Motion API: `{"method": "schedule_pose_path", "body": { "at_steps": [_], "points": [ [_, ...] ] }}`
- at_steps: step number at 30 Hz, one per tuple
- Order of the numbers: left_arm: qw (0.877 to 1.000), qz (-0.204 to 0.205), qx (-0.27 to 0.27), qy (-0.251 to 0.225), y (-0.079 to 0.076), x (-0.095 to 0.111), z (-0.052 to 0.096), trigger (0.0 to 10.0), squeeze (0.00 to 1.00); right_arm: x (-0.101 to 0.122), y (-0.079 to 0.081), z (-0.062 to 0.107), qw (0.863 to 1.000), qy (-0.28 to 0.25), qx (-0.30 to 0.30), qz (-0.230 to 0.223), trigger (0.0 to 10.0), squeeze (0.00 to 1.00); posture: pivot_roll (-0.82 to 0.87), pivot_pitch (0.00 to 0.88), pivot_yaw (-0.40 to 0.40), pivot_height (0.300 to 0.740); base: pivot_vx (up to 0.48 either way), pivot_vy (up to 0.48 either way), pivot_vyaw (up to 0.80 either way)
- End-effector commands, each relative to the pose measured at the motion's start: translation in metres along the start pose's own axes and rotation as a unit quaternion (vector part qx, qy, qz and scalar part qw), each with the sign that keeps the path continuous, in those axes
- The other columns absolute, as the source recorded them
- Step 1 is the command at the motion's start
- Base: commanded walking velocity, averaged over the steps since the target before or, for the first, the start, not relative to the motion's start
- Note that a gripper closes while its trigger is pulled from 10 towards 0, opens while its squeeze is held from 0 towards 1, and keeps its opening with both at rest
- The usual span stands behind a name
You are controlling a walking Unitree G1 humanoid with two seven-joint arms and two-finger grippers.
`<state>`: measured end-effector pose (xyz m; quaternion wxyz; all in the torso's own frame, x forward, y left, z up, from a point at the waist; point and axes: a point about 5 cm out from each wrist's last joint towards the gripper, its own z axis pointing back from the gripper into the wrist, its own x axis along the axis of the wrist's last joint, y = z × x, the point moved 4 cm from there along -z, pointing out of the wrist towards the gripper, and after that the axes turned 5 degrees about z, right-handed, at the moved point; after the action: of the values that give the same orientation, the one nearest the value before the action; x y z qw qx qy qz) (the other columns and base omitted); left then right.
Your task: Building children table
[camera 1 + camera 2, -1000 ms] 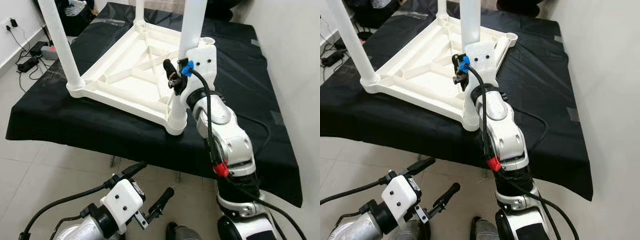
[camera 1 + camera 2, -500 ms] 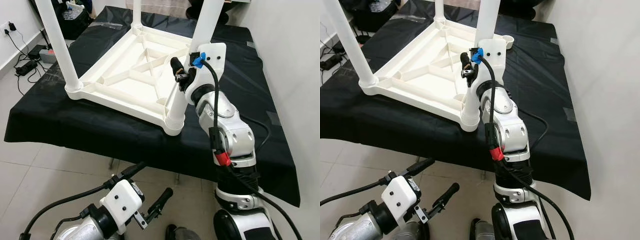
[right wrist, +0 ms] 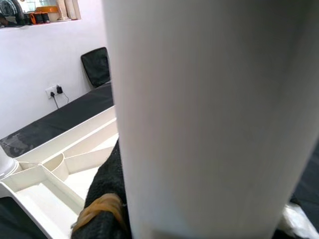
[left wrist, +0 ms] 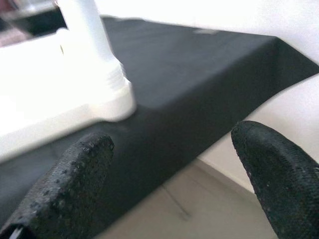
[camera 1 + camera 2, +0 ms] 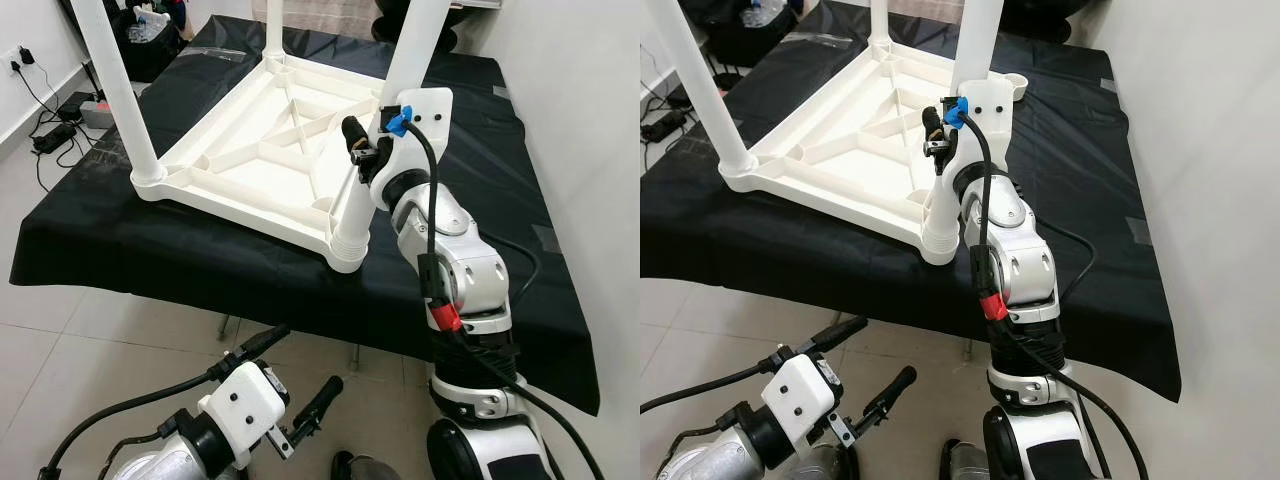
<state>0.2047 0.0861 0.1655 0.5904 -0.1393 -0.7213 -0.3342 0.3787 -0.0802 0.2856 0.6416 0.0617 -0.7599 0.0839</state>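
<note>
A white plastic children's table [image 5: 262,150] lies upside down on a surface draped in a black cloth [image 5: 480,130], its ribbed underside facing up. 3 legs stand in its corner sockets: the near-left leg [image 5: 118,85], a far leg [image 5: 273,28] and the near-right leg [image 5: 360,190]; all 3 are cut off by the upper edge of the head views. The far-right corner socket [image 5: 1013,78] shows as an open ring.

The right gripper [image 5: 362,150] is raised at the near-right leg, fingers clamped around it; in the right wrist view the leg [image 3: 209,124] blocks most of the frame and only 1 black finger [image 3: 107,199] is visible beside it.

The left gripper [image 5: 300,375] is held just above table-top height over the tiled floor [image 5: 60,340], in front of the surface, its fingers [image 4: 75,174] spread wide with nothing between them.

Cables and a wall socket [image 5: 18,50] sit at the far left, partly cropped.
</note>
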Motion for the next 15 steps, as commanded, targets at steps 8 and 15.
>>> {"method": "schedule_pose_path", "body": {
  "at_steps": [8,15],
  "points": [
    [0.985,-0.058,0.086,-0.136,0.074,0.077,-0.041,10.0,0.00,-0.032,-0.004,0.001,0.998,0.063,-0.010,-0.008,10.0,0.00,-0.01,0.162,-0.087,0.740,0.000,0.000,0.00],
    [0.953,-0.079,0.084,-0.280,0.115,0.174,-0.063,10.0,0.00,-0.031,-0.001,0.001,0.998,0.061,-0.007,-0.011,10.0,0.00,-0.01,0.150,-0.079,0.740,0.000,0.000,0.00]
  ]
}}
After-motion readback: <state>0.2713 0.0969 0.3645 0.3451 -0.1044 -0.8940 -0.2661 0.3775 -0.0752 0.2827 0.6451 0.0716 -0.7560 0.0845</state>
